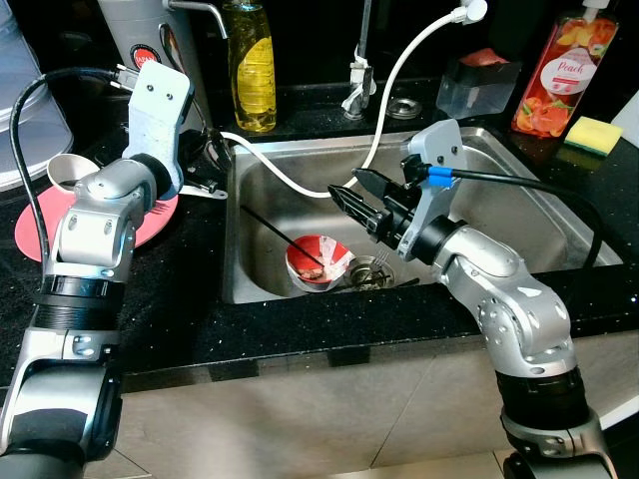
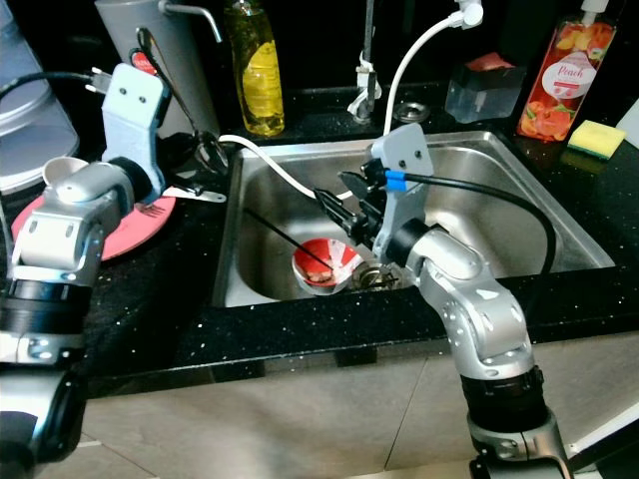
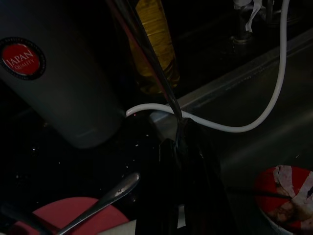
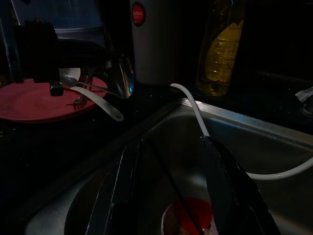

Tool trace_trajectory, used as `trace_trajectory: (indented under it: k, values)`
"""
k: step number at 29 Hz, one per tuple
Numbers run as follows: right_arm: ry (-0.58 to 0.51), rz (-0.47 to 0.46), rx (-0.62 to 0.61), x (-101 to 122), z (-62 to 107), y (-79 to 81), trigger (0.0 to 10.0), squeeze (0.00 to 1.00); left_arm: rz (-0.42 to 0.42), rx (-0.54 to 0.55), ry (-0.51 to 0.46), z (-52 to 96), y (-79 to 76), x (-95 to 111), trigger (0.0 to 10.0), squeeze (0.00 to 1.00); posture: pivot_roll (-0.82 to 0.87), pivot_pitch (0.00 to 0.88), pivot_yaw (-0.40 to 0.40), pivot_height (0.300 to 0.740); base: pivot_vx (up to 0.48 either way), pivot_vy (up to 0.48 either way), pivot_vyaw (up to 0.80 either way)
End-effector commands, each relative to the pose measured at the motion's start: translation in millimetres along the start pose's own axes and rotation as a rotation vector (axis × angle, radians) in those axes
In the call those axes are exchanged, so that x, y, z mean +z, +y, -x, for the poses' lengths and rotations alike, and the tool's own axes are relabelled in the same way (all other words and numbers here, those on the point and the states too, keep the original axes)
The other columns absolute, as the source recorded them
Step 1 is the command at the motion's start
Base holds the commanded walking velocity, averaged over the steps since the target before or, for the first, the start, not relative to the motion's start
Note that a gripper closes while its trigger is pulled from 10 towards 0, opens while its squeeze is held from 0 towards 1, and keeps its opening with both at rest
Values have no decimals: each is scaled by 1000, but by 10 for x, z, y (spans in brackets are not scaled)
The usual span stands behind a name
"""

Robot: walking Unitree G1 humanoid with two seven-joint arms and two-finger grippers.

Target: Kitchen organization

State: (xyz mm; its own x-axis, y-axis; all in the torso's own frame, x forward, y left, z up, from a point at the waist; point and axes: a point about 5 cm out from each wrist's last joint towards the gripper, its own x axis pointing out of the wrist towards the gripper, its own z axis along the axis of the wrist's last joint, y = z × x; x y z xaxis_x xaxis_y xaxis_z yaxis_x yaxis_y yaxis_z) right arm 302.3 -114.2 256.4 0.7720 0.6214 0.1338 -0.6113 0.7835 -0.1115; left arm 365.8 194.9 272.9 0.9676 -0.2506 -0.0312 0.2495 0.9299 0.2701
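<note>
The sink (image 1: 559, 215) sits in the counter (image 1: 200, 319). A bowl (image 1: 318, 261) lies inside it near the drain. Left of the sink rests a plate (image 1: 40, 230); behind the sink stand two bottles (image 1: 252, 65) (image 1: 564, 75).

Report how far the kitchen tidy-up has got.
Still to do: a cup and cutlery sit on the red plate beside the sink. In hand: the left gripper holds a spoon over the counter; the right gripper hangs open above the bowl. Done: that dirty bowl and its chopstick.
</note>
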Motion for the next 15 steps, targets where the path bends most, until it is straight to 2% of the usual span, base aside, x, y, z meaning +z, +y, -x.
trace_trajectory:
  k: [1, 7, 10, 11, 13, 15]
  values:
    - [-2, -4, -12, -1, 3, -22, 10000, 0, -3, -10, 5, -2, -44, -23, 10000, 8, 31, 14, 33, 740, 0, 0, 0]
    - [-1, -4, -26, -11, 7, -31, 10000, 0, 7, -60, 13, -32, -136, -46, 10000, 0, 28, 12, 42, 740, 0, 0, 0]
    - [-7, -4, -54, -7, 9, -60, 10000, 0, 116, -276, 26, -65, -476, -44, 10000, 0, 22, 11, 51, 740, 0, 0, 0]
    - [-9, -4, -59, -4, 9, -65, 10000, 0, 144, -341, 58, -75, -579, -71, 10000, 0, 19, 9, 56, 740, 0, 0, 0]
    - [-11, -2, -68, 0, 20, -74, 10000, 0, 125, -469, 135, -65, -801, -174, 10000, 0, 15, 8, 60, 740, 0, 0, 0]
    - [-11, -1, -72, -2, 28, -77, 10000, 0, 111, -519, 151, -39, -868, -208, 10000, 0, 14, 5, 67, 740, 0, 0, 0]
